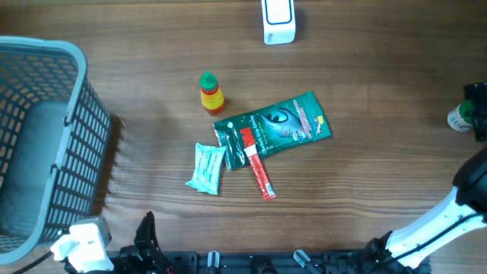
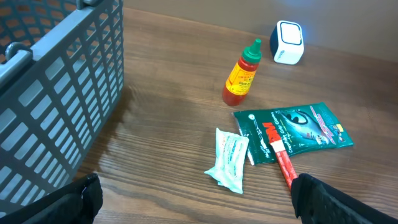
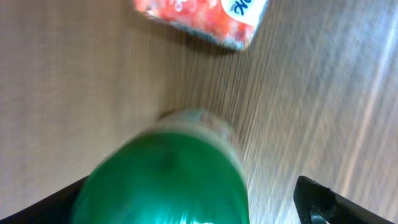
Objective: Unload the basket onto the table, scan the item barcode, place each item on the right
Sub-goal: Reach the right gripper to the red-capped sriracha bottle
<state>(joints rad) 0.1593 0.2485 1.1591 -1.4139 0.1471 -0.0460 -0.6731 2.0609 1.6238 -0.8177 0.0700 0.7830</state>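
A white barcode scanner (image 1: 278,21) stands at the table's far edge and also shows as the white scanner (image 2: 287,42) in the left wrist view. A green-capped bottle (image 1: 459,118) stands at the far right, and my right gripper (image 1: 478,114) is over it. In the blurred right wrist view the bottle's green cap (image 3: 168,180) sits between the wide-apart jaws of the right gripper (image 3: 191,190), close to the left finger and with a clear gap to the right finger (image 3: 317,199). My left gripper (image 2: 196,190) hangs open over bare wood at the front left, holding nothing.
Mid-table lie a red sauce bottle (image 1: 210,93), a dark green pouch (image 1: 278,125), a red stick pack (image 1: 257,164) and a teal packet (image 1: 207,167). A grey basket (image 1: 76,144) fills the left side. A red-and-white packet (image 3: 199,18) lies just beyond the green-capped bottle.
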